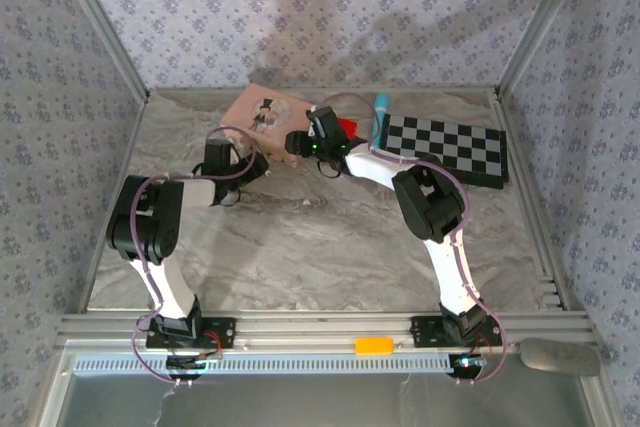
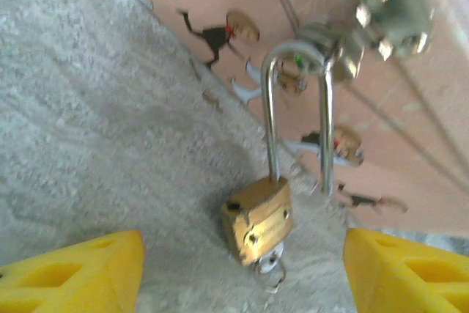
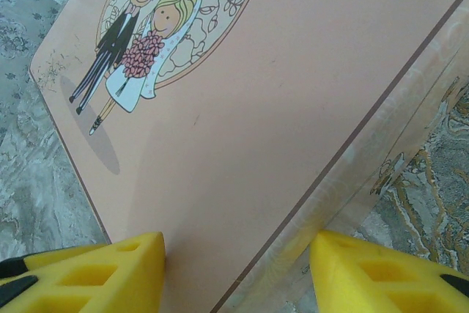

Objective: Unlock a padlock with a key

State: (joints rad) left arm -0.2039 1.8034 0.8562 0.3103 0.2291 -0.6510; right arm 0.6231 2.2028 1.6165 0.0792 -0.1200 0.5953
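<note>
The padlock hangs against the near side of the pink box. In the left wrist view its long axis runs almost 6 to 12 o'clock, leaning slightly toward 1. The brass body sits at the 6 o'clock end and the silvery shackle rises to 12, where its crown hooks through a metal fitting on the box. One shackle leg enters the body, while the other ends just beside it at about 3 o'clock, outside the brass. A small silvery piece, seemingly the key, juts from the underside of the body toward 6 o'clock, too blurred to read further. The left gripper faces the lock's bottom end, its yellow fingers spread wide at either side and clear of the brass, grasping nothing. From above, the left arm rises from its base, folds at the elbow and reaches toward 2 o'clock to the near left corner of the box. The right arm bends at its elbow and stretches toward 10 o'clock. The right gripper is over the near right edge of the box with its fingers parted. The lid edge lies between them and nothing is clamped.
</note>
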